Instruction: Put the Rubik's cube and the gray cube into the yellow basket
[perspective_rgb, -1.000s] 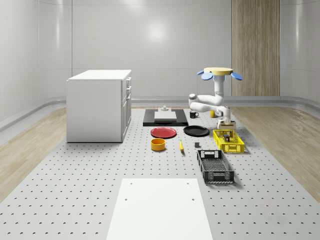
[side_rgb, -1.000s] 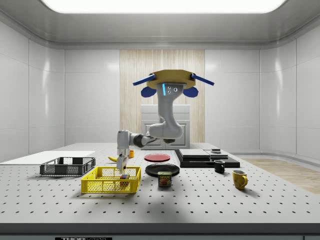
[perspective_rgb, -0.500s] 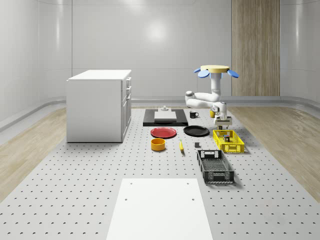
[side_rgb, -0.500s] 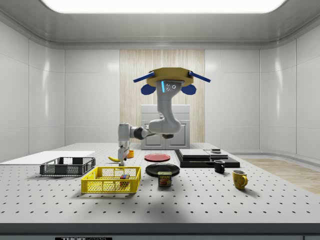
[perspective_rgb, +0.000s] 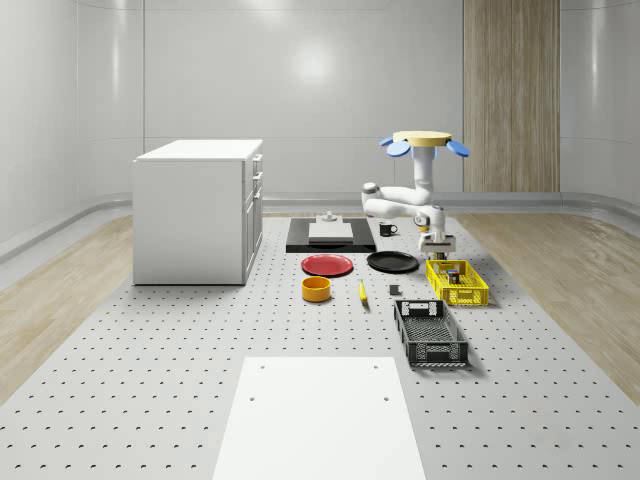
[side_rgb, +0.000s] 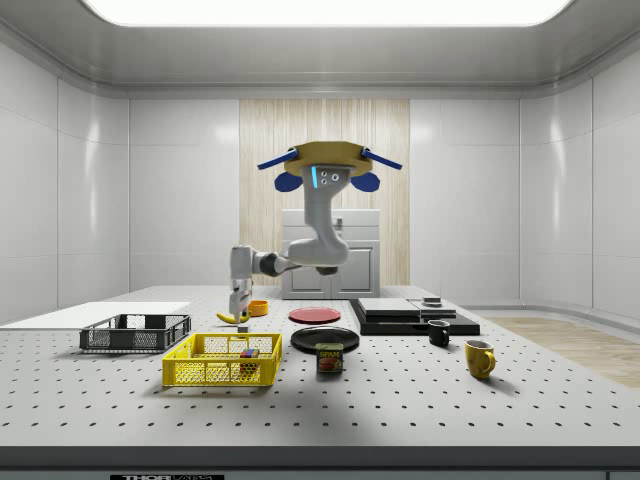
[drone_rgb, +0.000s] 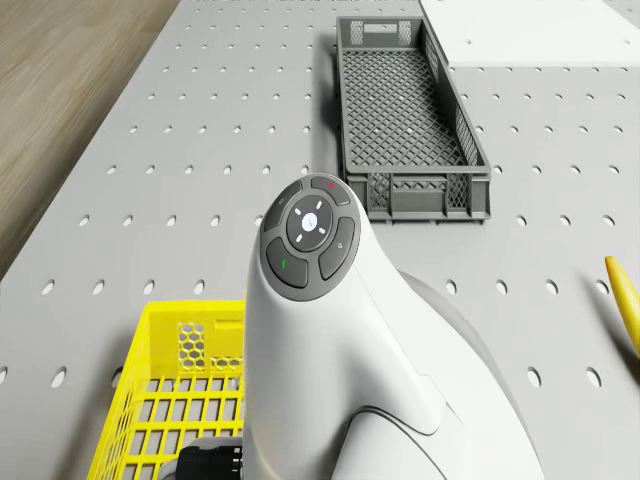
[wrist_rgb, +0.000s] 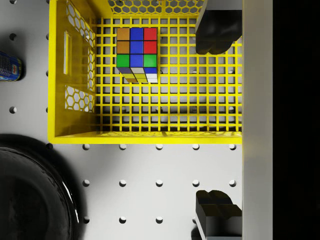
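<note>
Rubik's cube (wrist_rgb: 136, 54), multicoloured rigid plastic, lies in yellow mesh basket (wrist_rgb: 75, 135) below the released, empty tool (wrist_rgb: 218, 120); likely light, graspable across opposite flat faces.

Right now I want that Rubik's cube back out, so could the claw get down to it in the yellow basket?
Probably yes: the Rubik's cube lies uncovered in the open-topped yellow basket, and the open claw hangs just above its rim with nothing between.

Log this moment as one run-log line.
drone: hovering beside yellow basket | tool: open, empty, above basket edge | Rubik's cube: in basket | gray cube: not located
</note>
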